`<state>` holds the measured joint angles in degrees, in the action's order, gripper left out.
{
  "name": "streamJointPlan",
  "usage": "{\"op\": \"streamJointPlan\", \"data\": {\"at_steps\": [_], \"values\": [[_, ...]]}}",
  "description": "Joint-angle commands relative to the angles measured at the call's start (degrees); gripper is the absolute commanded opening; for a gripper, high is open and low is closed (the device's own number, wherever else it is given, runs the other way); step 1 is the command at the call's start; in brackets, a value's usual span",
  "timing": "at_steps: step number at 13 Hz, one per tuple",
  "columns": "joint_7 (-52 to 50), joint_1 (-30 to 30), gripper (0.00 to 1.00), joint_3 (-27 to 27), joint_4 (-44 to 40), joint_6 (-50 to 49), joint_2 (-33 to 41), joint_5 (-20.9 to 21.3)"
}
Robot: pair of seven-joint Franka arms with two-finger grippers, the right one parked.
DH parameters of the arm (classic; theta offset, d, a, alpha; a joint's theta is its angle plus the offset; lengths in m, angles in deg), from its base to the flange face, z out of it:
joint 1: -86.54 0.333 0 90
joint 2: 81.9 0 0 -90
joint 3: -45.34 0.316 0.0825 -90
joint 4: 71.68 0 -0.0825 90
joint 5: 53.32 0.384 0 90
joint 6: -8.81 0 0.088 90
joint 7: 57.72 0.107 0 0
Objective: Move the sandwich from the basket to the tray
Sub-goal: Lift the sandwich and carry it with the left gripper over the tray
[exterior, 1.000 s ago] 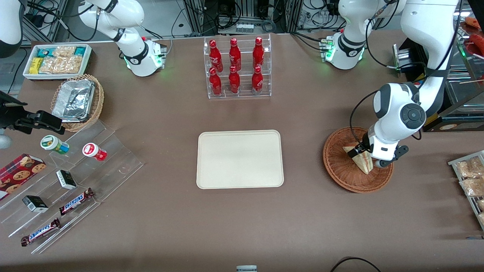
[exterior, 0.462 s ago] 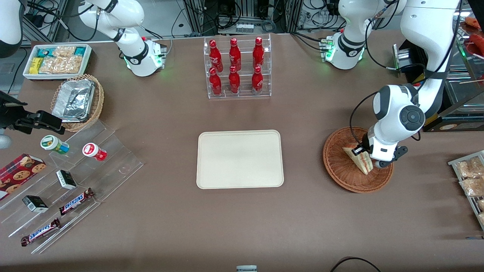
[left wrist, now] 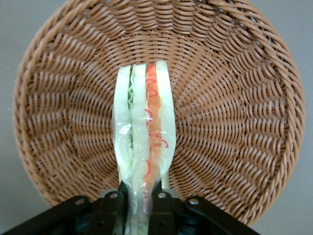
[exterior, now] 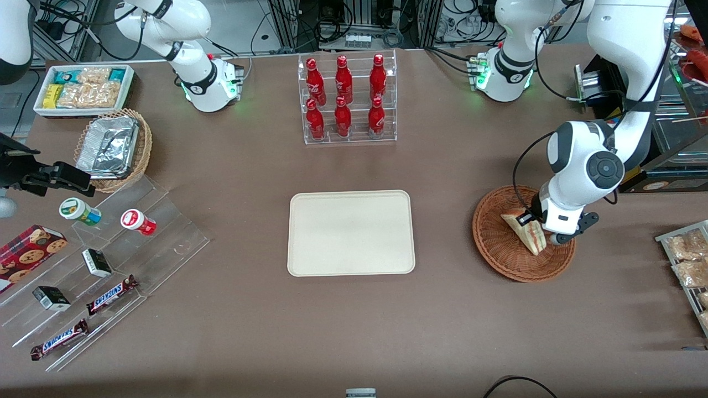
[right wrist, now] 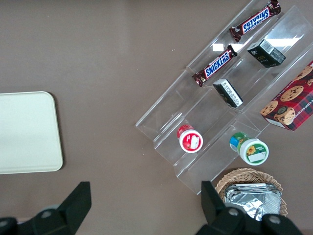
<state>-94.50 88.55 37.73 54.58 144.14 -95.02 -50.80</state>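
Brown table [exterior: 453,309], metal racks with cables [exterior: 354,22] farther from the front camera, even light
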Motion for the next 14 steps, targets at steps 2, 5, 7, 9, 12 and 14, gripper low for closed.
{"op": "streamJointPlan", "data": {"at_steps": [2,5,7,9,12,14], "values": [[-0.39,-0.34,0.00,-0.74,-2.15,-7.52,3.62,2.66],[-0.39,-0.43,0.00,-3.72,-6.02,-13.59,4.24,3.45],[-0.31,-0.43,0.00,-7.49,-7.78,-14.57,4.33,4.33],[-0.22,-0.43,0.00,-11.27,-10.85,-17.11,3.80,4.33],[-0.31,-0.43,0.00,-16.89,-13.49,-17.39,2.58,4.16],[-0.31,-0.43,0.00,-20.85,-16.82,-17.39,-0.75,4.16]]}}
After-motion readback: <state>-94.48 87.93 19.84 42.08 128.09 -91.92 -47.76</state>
